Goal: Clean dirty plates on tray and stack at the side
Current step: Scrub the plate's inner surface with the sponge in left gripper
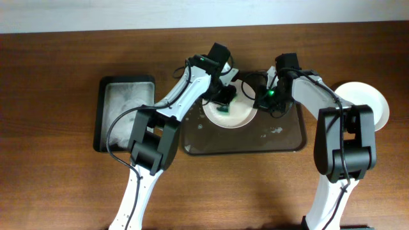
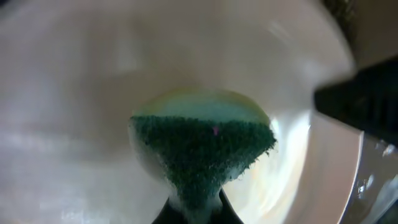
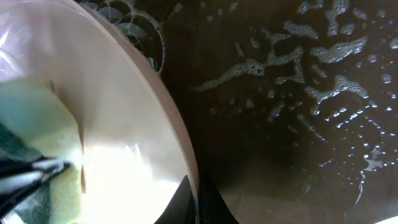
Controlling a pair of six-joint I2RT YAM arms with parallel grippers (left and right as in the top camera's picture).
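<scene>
The white plate under the green sponge, centre of the overhead view.
The left gripper, clamped on the green sponge, presses it onto the white plate, which lies in the upper left of the foam-flecked brown tray. The right gripper pinches the plate's right rim. A second plate rests on the table at far right.

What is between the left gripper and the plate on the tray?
A green sponge, pinched by the left gripper and pressed against the plate; the left wrist view shows it best.
</scene>
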